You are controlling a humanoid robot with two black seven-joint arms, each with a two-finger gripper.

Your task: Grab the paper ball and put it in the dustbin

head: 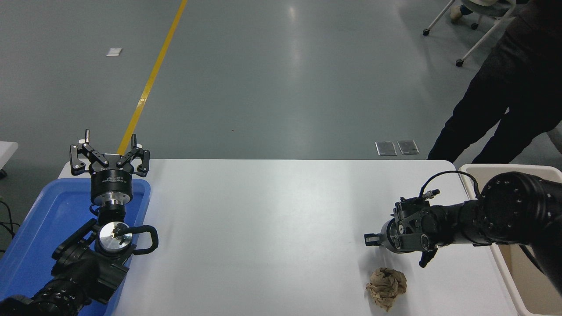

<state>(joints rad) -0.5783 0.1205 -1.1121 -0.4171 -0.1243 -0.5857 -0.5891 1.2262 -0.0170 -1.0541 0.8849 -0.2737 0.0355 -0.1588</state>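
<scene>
Tan paper ball (386,287) was seen on the tabletop (263,228), at 6 o'clock of the right gripper (397,250), fingers closed; left gripper (109,151) fingers spread.

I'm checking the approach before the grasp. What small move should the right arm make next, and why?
Probably bring the right gripper down and slightly nearer, over the paper ball. It hangs just beyond the ball, not touching it, and the ball lies loose on the white table, with the dustbin close at the right.
</scene>
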